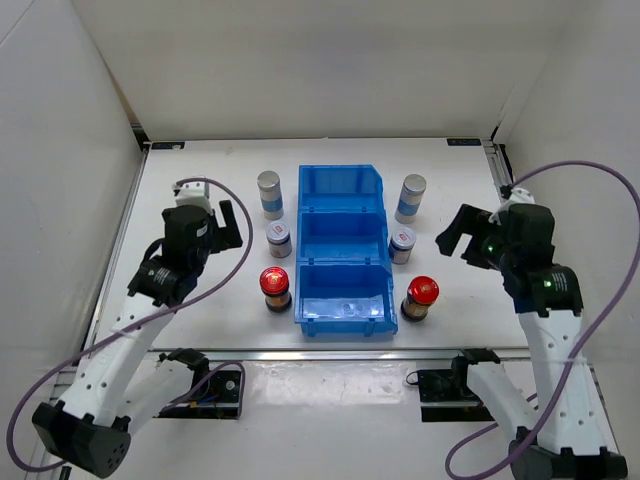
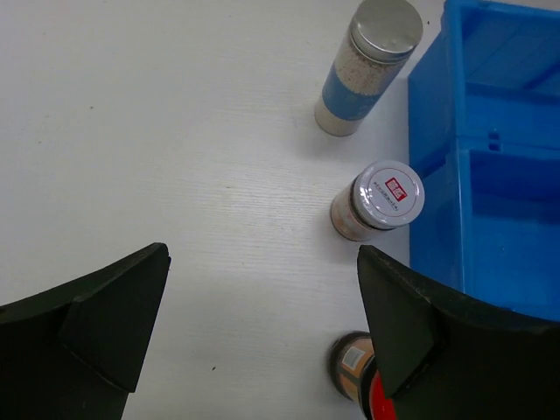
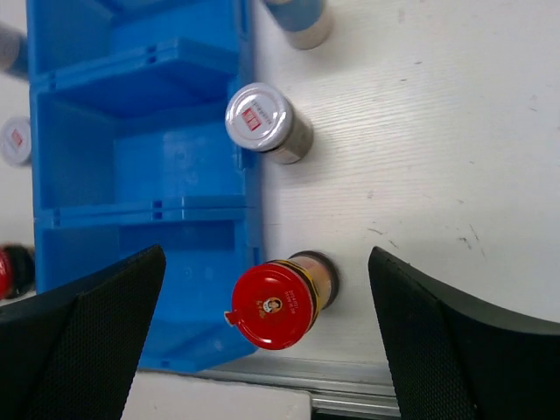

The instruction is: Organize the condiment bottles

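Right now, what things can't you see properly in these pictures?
Left wrist view: the red-capped bottle is mostly hidden behind a finger of the left tool and cut by the bottom edge.
Right wrist view: the tall bottle is cut off by the top edge, cap unseen.
Right wrist view: the white lid past the blue bin is cut by the left edge.
Top view: the label on the short bottle is too small to read.

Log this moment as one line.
left tool: open, empty | right tool: open, empty | blue plastic bin: empty | six small condiment bottles: outside, three each side
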`<action>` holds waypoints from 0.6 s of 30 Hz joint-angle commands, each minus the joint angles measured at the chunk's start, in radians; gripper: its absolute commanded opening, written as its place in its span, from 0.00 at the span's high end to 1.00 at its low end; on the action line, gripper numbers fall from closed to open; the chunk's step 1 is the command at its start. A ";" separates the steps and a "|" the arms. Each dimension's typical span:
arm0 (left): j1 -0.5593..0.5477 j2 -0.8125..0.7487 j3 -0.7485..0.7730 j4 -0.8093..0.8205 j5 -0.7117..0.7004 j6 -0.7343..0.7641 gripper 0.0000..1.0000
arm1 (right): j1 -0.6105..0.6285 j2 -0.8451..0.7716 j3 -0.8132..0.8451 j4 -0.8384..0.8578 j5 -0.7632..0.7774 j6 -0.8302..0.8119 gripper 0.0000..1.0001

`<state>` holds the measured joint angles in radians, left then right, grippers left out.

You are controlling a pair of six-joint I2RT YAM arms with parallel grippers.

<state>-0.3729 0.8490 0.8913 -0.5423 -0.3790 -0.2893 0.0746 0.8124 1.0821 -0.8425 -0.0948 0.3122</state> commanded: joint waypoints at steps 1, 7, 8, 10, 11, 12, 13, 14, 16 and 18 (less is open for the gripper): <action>-0.001 0.074 0.055 -0.001 0.115 0.036 0.00 | 0.004 -0.039 -0.005 -0.020 0.162 0.121 0.00; -0.001 0.154 0.106 -0.039 0.270 0.105 0.00 | 0.016 0.028 -0.069 0.017 -0.101 0.079 0.00; -0.001 0.154 0.106 -0.039 0.270 0.105 0.00 | 0.031 0.042 -0.079 0.029 -0.102 0.093 0.00; -0.001 0.121 0.095 -0.039 0.217 0.090 0.00 | 0.065 0.065 -0.088 0.014 -0.030 0.103 0.00; -0.001 0.107 0.095 -0.039 0.194 0.090 0.00 | 0.095 0.065 -0.077 -0.006 0.001 0.103 0.00; -0.001 0.075 0.081 -0.039 0.157 0.067 0.00 | 0.112 0.080 -0.077 -0.015 0.071 0.116 0.00; -0.001 0.059 0.081 -0.039 0.140 0.056 0.00 | 0.131 0.080 -0.077 -0.015 0.105 0.116 0.00; -0.001 0.042 0.068 -0.039 0.105 0.041 0.00 | 0.166 0.091 -0.077 -0.026 0.134 0.126 0.00; -0.001 0.004 0.038 -0.039 0.049 -0.026 0.00 | 0.201 0.113 -0.077 -0.026 0.179 0.136 0.00; -0.001 -0.010 0.025 -0.039 -0.021 -0.057 0.00 | 0.250 0.151 -0.077 -0.044 0.265 0.160 0.00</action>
<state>-0.3744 0.8742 0.9386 -0.5758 -0.2821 -0.2745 0.2825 0.9306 0.9909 -0.8673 0.0372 0.4347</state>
